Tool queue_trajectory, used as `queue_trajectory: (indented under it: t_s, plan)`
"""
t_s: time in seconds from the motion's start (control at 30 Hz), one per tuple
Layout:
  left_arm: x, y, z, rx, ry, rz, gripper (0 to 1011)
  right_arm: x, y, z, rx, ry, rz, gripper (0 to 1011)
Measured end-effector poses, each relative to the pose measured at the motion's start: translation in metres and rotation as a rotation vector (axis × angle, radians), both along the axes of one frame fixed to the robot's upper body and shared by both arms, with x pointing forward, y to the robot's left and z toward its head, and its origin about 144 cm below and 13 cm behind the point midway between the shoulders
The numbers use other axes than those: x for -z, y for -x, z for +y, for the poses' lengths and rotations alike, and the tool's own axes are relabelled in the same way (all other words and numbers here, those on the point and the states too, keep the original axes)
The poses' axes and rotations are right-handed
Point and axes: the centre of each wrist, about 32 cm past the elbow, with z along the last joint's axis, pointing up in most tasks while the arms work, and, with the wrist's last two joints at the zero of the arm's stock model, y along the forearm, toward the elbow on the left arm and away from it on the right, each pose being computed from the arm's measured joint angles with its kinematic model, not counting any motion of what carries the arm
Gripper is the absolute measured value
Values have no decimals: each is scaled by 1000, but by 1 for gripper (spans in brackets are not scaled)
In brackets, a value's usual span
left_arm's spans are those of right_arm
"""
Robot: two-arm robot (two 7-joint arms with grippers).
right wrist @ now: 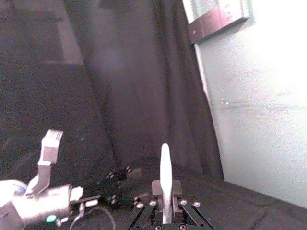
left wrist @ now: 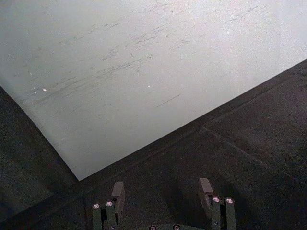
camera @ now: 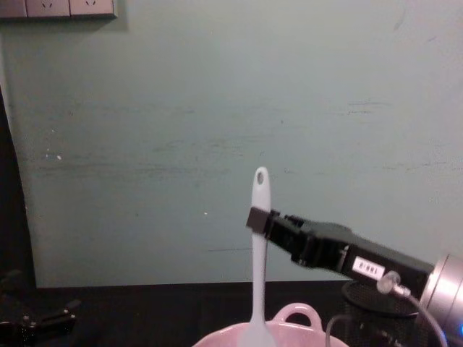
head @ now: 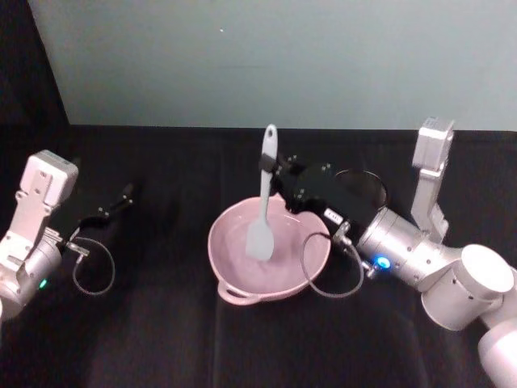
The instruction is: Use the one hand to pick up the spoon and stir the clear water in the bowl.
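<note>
A: How did the spoon (head: 263, 194) look as something to handle?

B: Light and slim, I judged. White plastic, a stiff thin handle with a hole at its end, and a flat translucent paddle head that probably flexed a little. Smooth plastic could twist in a pinch, so a hold on the upper handle, well clear of the head, seemed right.

A: And that was where it was held?

B: Yes. The right gripper (head: 271, 167) was clamped on the handle a little below the hole, its black fingers pressed to either side. The right wrist view showed the handle (right wrist: 165, 179) rising straight up between the fingers.

A: Which way did it point?

B: Its long axis stood nearly upright. The hole end was up, in front of the pale wall in the chest view (camera: 260, 217), and the head hung down inside the bowl (head: 234, 267).

A: Was the head in the water?

B: It sat low within the bowl, near the middle. I could not tell whether it touched the water.

A: The bowl itself?

B: Pale pink, glossy, with a loop handle on the rim, on the black tabletop (head: 161, 323). It looked light enough to slide if the spoon pushed its wall.

A: The other arm?

B: The left gripper (left wrist: 162, 194) was parked well off to the left, its fingers spread wide with nothing between them.
</note>
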Motion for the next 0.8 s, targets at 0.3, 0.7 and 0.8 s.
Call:
queue_trajectory:
  t_s: [0.3, 0.7, 0.8]
  plan:
    - [0, 0, 0, 0, 0, 0, 1011, -38, -8, -31, 25, -138, 53, 112]
    - [0, 0, 0, 0, 0, 0, 1011, -76, -17, -89, 154, -255, 158, 112]
    - [0, 0, 0, 0, 0, 0, 1011, -75, -23, -97, 179, -275, 189, 112]
